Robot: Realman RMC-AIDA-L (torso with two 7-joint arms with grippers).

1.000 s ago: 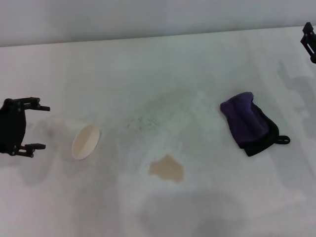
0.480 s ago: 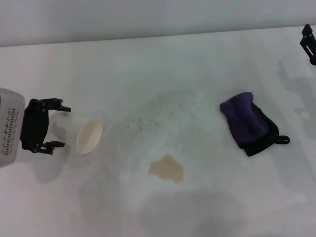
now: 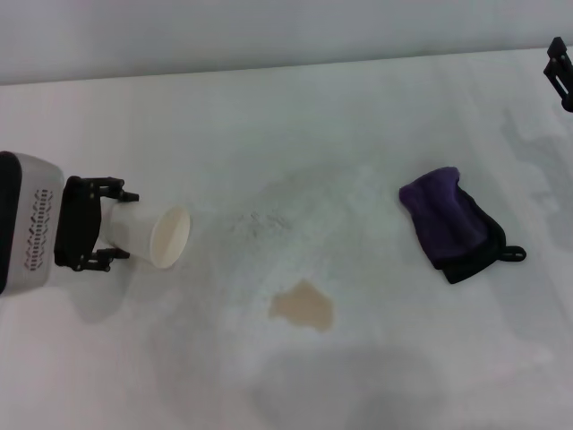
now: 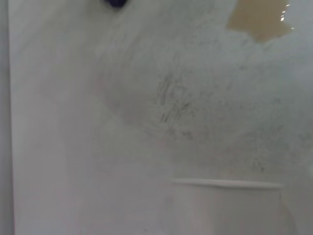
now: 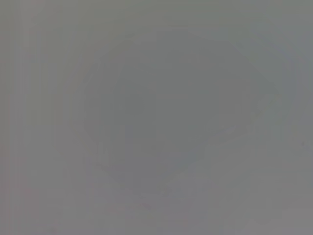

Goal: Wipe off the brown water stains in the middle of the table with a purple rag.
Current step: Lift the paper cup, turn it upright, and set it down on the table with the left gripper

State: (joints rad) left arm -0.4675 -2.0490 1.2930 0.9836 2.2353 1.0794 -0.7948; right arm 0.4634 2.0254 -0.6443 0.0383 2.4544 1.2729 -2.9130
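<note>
- Table: 1 broad white matte surface with faint grey scuffs, carrying every item listed below.
- Brown water stains: 1 tan irregular blotch near the middle of the table, on the near side; unwiped, with nothing touching it. Also visible at an edge of the left wrist view.
- Purple rag: 1 dark purple bundle with black edging and a small loop, lying flat on the robot's right side, well apart from the stain and from both grippers.
- Paper cup: 1 white cup lying on its side at the robot's left, mouth turned toward the table's middle; its rim showed in the left wrist view.
- Left gripper: low at the table's left, fingers spread with 1 on each side of the cup's body; whether they had clamped on it could not be told.
- Right gripper: at the far right edge of the head view, mostly cut off; finger state could not be told.
- Step in hand, as a judgement: dealing with the tipped cup; wiping not yet begun.
- Next move, as a judgement: securing the cup and setting it clear, then the right arm reaching the rag, gripping it and dragging it over the stain.
</note>
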